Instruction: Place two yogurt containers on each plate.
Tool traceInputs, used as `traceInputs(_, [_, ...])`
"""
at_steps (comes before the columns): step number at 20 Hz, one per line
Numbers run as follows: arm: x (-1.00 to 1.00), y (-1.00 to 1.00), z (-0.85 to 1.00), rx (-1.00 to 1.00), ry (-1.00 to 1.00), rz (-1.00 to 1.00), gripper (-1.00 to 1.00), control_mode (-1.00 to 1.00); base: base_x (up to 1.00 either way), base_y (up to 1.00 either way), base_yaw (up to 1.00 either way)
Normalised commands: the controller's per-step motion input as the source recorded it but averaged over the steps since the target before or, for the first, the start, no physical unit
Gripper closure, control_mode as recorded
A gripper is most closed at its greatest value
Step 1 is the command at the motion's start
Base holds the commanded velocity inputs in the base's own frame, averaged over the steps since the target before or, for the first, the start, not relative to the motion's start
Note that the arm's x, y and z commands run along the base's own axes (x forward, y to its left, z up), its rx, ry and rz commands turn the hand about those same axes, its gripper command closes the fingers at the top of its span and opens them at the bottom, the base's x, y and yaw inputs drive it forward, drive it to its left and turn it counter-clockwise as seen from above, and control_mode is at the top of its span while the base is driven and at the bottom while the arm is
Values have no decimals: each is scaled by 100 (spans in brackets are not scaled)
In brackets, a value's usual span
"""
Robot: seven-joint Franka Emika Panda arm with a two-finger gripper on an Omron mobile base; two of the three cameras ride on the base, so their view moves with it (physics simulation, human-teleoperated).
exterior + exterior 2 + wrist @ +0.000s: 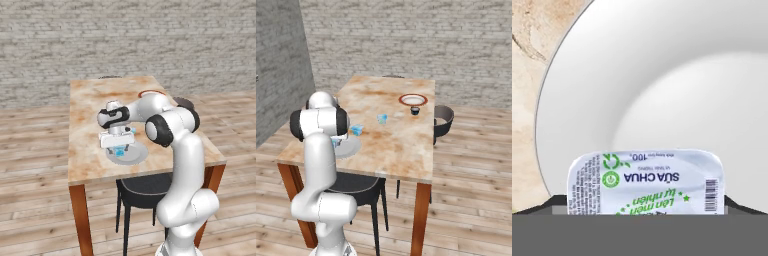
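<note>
My gripper (119,148) hangs low over the plain grey-white plate (136,156) near the table's front edge. Its fingers stand open on either side of a light-blue yogurt container (119,151) that rests on the plate. In the hand view this container's printed pale lid (647,181) lies between the dark fingertips (559,202), near the rim of the plate (662,75). Two more yogurt containers (357,130) (382,119) stand on the bare table beyond the grey-white plate (351,148). The plate with the reddish-brown rim (413,100) lies at the far right of the table.
The marble-topped wooden table (90,100) has a black chair (142,190) tucked under its near side and another chair (443,120) on the right. A small dark cup (415,111) stands beside the red-rimmed plate. A brick wall runs behind.
</note>
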Motion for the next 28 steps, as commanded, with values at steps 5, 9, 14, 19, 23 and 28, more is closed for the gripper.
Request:
traceInputs(5, [0, 0, 40, 0, 0, 0, -100, -100, 0, 0, 0])
traceInputs(9, [9, 0, 70, 0, 0, 0, -100, -100, 0, 0, 0])
traceInputs(14, [44, -1, 53, 0, 0, -3, -100, -100, 0, 0, 0])
traceInputs(19, [100, -16, 3, -11, 17, -9, -100, -100, 0, 0, 0])
traceInputs(23, [100, -32, -14, -3, 17, -7, -100, -100, 0, 0, 0])
traceInputs(28, [74, -65, 0, 8, 4, -11, -100, -100, 0, 0, 0])
